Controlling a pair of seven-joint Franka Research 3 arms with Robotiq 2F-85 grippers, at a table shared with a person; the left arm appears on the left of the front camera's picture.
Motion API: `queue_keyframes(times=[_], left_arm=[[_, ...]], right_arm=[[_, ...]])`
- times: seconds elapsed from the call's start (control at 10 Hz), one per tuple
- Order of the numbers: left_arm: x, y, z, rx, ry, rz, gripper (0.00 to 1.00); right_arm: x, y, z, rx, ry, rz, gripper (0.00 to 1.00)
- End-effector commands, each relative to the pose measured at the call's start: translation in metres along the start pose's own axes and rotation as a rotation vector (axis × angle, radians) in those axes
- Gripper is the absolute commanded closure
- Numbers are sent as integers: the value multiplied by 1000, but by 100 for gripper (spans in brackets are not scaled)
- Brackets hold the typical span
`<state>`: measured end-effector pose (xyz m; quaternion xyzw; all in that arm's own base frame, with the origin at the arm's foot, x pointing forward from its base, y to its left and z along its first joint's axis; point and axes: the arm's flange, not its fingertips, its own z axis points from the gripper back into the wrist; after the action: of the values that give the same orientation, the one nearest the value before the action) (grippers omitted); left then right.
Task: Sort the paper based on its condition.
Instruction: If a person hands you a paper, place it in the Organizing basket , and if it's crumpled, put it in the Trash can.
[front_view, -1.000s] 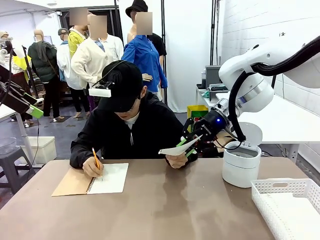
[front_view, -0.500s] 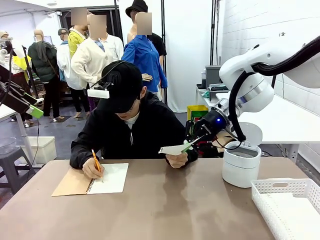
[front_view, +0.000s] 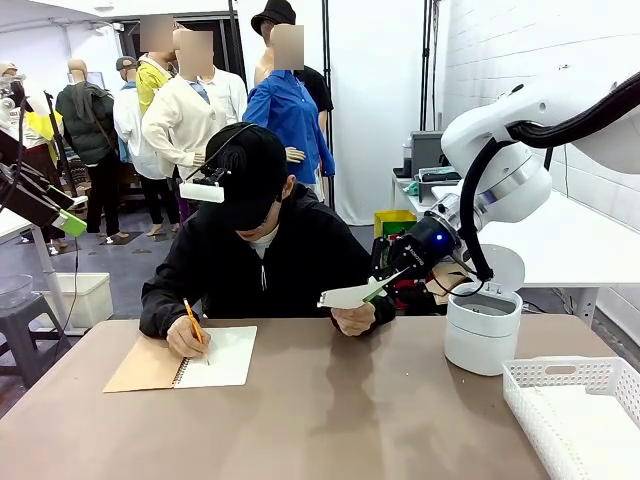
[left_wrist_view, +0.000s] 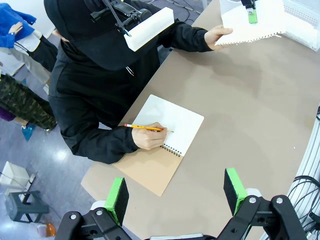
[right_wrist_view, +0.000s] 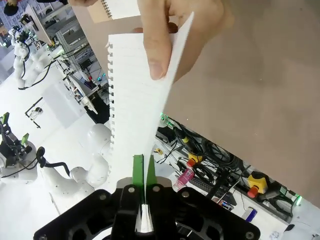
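The right gripper (front_view: 378, 289), black with green pads, is seen clamped shut on one edge of the thin white lined sheet of paper (right_wrist_view: 137, 100), whose torn perforated margin is visible in the right wrist view. The opposite edge of the sheet is pinched by the person's hand (front_view: 354, 319), so that the paper is held above the brown table (front_view: 330, 420), near its far side. Just beside the gripper stands a white round lidded bin (front_view: 483, 328); a white plastic lattice basket (front_view: 575, 410) lies nearer the robot. The left gripper (left_wrist_view: 175, 192) is shown with its jaws wide apart and empty, high above a spiral-bound notebook (left_wrist_view: 167, 137) on which the person's other hand (left_wrist_view: 148, 137) rests with a yellow pencil (left_wrist_view: 145, 128).
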<state>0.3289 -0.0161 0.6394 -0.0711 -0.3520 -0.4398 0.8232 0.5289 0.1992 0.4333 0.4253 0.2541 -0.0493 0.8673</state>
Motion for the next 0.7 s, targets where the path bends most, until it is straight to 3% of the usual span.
queue_keyframes(times=[0.0,0.1,0.6], left_arm=[[-1,1,0,-8,-9,1,0],[-1,1,0,-8,-9,1,0],[-1,1,0,-8,-9,1,0]], right_arm=[[-13,-4,-2,35,19,36,100],[-35,-3,9,-4,-25,54,100],[-89,1,38,-98,-56,156,100]])
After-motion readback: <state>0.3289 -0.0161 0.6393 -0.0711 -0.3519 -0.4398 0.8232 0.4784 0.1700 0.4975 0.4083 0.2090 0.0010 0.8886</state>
